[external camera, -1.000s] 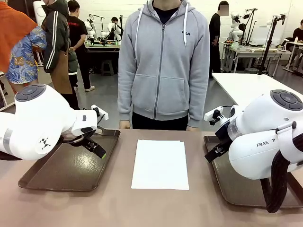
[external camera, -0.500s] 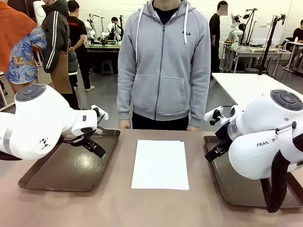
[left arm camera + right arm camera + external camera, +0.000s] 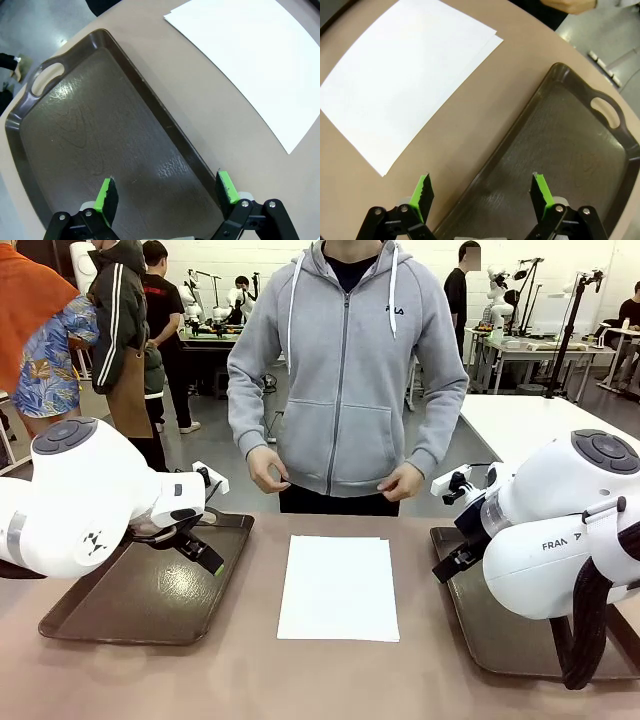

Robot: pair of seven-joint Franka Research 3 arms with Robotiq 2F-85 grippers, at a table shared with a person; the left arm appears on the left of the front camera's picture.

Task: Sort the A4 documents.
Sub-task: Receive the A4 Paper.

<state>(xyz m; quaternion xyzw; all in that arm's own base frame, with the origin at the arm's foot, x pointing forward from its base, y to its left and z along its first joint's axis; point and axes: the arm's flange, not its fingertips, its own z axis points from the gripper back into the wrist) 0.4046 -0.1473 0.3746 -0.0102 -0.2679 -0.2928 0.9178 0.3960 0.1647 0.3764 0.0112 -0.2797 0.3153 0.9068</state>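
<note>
Front view: the A4 documents (image 3: 338, 587) lie stacked mid-table, between the left tray (image 3: 120, 605) and the right tray (image 3: 500, 635). Both trays are bare, and the person's hands (image 3: 268, 472) are off the table. Left wrist view: the left gripper (image 3: 166, 189) hovers over its tray, jaws wide, holding nothing. Right wrist view: the right gripper (image 3: 481, 192) gapes empty above its tray's rim. By my reckoning sorting hasn't started, so every sheet is left to move.
</note>
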